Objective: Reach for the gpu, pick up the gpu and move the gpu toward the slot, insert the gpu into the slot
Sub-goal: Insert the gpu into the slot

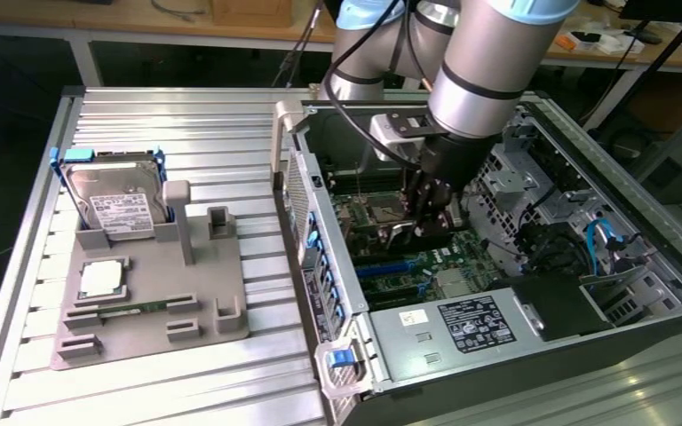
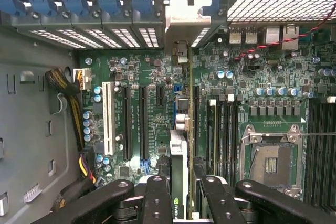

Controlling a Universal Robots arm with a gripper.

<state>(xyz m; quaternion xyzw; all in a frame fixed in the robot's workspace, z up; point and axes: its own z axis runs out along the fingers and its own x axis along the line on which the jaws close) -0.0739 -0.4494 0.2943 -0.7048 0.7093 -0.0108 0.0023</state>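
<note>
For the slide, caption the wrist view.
Fingers hold the gpu edge-on above the green motherboard inside the open case.

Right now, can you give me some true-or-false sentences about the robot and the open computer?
1. The gripper holds the thin dark circuit card with the silvery bracket edge-on above the green motherboard. True.
2. The boxy silver hard drive with the white label is inside the computer case. False: it stands in the grey holder outside the case.
3. The side of the computer case is open. True.
4. The square silver processor socket is covered by a fan. False: it lies uncovered.
</note>
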